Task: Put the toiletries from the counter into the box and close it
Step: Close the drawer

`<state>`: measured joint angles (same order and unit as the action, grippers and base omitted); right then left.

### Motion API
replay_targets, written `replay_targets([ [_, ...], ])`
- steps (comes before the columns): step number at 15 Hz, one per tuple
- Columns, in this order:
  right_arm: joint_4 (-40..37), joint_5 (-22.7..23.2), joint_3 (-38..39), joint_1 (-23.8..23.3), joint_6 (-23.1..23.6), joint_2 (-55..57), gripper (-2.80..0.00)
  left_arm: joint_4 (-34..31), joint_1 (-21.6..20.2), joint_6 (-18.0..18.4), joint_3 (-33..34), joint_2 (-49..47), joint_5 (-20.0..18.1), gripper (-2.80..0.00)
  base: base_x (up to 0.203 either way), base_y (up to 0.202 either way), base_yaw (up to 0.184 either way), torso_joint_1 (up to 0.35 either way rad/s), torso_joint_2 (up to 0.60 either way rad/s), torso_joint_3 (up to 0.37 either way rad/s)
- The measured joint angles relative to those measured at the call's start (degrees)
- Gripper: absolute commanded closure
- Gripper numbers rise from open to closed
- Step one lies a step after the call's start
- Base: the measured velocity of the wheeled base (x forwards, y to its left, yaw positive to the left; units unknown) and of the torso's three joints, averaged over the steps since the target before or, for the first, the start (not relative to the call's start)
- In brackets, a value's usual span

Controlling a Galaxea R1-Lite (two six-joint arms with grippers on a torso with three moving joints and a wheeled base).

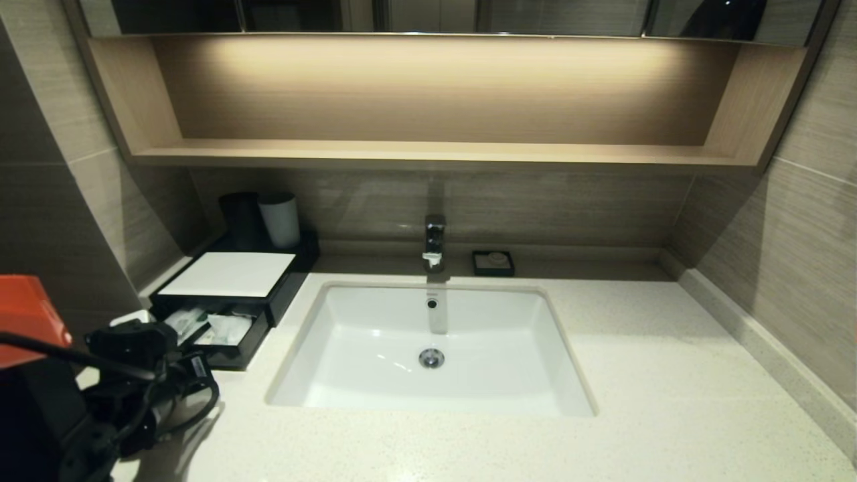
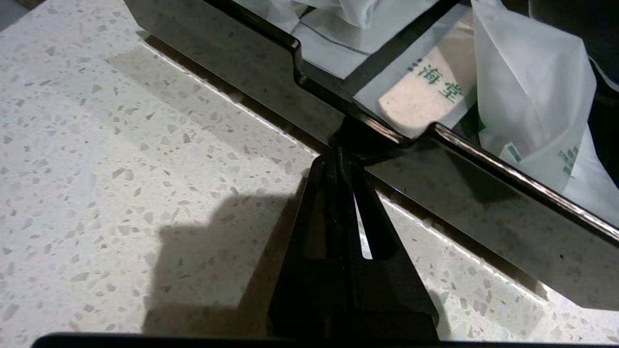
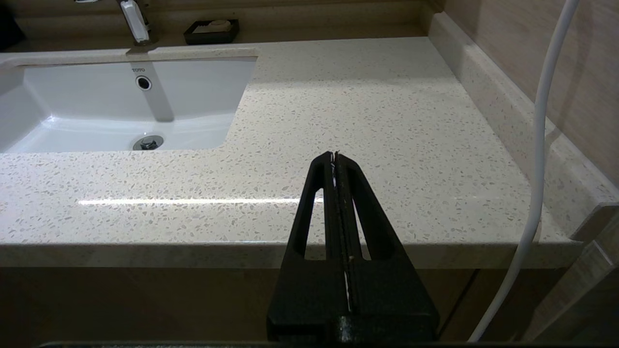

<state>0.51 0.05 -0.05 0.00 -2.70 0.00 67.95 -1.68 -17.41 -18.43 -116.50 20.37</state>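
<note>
The black box with a white top panel stands at the back left of the counter. Its front drawer is pulled out. Plastic-wrapped toiletries lie inside the drawer; in the left wrist view they are white packets with green print. My left gripper is shut with nothing between its fingers. Its tips sit against the drawer's glossy front wall, just under the notch in the rim. In the head view the left gripper is low at the left, in front of the drawer. The right gripper is shut and empty above the counter's front edge.
A white sunken sink fills the middle of the counter, with a chrome faucet behind it. A small black soap dish sits to the right of the faucet. A black cup and a white cup stand behind the box.
</note>
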Motion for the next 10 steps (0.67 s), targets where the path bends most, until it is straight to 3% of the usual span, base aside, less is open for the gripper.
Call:
replay_targets([
  [10,0.0,0.0,0.0,0.0,0.0,0.0,0.0,0.6,0.6,0.0,-3.9,-1.9,0.1,0.0,0.0,0.0,0.0,0.0,0.0,0.0],
])
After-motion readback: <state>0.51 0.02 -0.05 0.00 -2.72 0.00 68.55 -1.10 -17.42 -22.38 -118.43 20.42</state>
